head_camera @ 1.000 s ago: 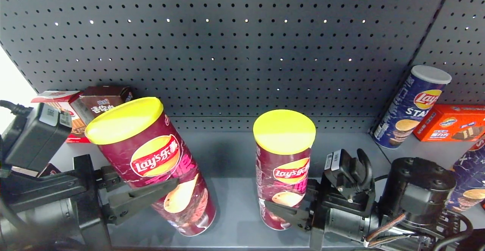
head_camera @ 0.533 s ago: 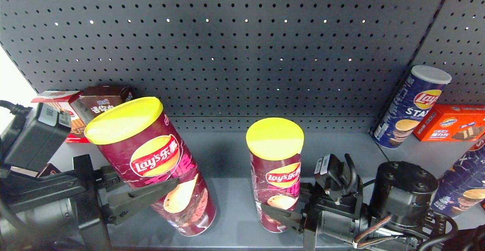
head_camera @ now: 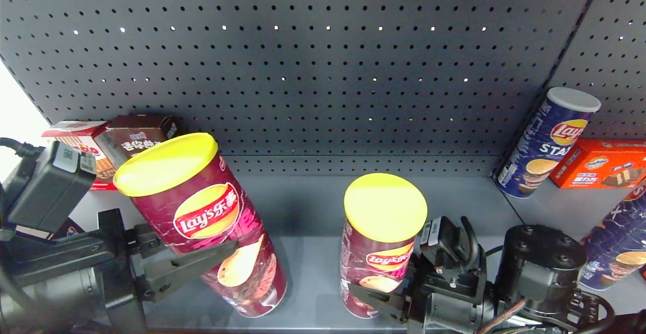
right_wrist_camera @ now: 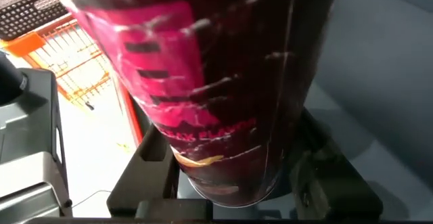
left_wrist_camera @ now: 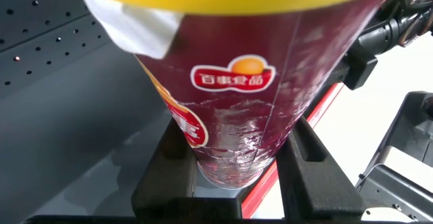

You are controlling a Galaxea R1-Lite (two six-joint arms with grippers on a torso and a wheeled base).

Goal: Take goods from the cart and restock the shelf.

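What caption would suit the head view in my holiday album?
Left pincer grips the leaning can, right pincer the second can, both yellow-lidded, at a grey shelf.

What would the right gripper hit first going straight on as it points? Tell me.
Past the right can it grips, the right gripper points across the shelf toward the lower end of the tilted left can, held by the left gripper. Probably that, though depth is unclear.

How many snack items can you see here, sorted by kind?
Maroon chip cans, yellow lids: 2
Blue chip cans: 2
Snack boxes: 3
Total: 7
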